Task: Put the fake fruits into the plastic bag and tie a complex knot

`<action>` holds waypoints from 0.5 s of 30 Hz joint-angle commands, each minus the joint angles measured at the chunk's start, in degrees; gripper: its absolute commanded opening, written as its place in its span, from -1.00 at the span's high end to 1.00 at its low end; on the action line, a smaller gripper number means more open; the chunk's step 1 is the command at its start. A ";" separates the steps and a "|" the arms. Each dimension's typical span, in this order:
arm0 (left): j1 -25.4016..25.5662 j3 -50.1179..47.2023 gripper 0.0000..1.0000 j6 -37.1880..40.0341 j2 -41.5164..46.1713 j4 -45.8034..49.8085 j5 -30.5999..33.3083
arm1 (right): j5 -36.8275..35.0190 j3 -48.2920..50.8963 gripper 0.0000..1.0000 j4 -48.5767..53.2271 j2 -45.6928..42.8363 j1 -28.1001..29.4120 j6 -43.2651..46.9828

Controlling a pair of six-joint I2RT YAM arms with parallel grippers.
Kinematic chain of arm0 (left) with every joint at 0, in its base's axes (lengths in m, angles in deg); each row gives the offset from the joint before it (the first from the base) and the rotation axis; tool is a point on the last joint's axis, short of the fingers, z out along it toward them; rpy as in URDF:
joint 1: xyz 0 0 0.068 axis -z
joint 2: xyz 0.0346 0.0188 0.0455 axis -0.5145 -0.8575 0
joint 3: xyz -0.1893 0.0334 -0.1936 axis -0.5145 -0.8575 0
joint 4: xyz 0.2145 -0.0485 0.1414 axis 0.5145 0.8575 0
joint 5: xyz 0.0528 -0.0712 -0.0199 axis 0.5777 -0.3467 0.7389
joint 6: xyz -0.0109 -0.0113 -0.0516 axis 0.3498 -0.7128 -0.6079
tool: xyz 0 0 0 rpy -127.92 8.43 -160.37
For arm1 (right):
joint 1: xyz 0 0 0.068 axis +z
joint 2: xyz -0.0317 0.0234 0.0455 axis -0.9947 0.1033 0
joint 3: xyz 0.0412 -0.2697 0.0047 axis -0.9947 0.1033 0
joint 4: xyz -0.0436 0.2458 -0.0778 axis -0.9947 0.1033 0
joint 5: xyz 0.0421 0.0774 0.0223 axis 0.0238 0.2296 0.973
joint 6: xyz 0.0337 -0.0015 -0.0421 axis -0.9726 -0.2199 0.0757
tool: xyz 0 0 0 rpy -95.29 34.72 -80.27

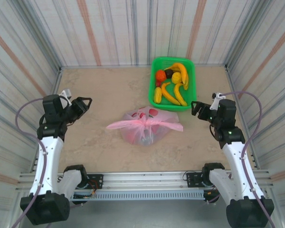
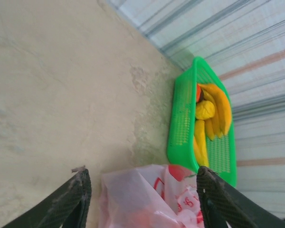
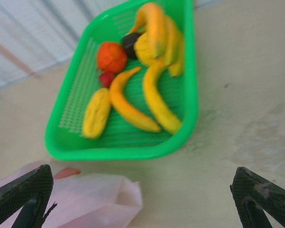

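Beige mottled tabletop [image 1: 109,90] within striped, seemingly corrugated walls [image 1: 114,28]

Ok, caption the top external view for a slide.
Plastic bag, tied with a knot, lies between the open left gripper and open right gripper; fake fruits sit in the green basket.

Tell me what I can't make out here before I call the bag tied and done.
1. The fruits inside the plastic bag: top view, pink film blurs them to reddish shapes; count unclear.
2. The knot: top view, too small to judge its turns; left wrist view's bottom edge cuts the bag off.
3. Dark fruit in the green basket: right wrist view, blurred, partly behind a yellow fruit.
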 commanded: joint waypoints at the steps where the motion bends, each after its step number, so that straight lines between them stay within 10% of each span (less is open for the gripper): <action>1: -0.47 0.20 -0.34 6.19 2.91 1.57 8.09 | -9.83 0.98 -0.98 -2.46 0.42 -0.71 2.89; 7: -0.46 -3.04 -0.97 12.24 4.05 0.29 19.85 | -15.14 7.57 -0.98 -14.30 2.71 -1.81 5.82; 15: -0.29 -12.62 -0.97 18.69 -1.53 -16.13 26.11 | -15.84 13.48 -0.98 -31.49 13.56 -4.25 5.46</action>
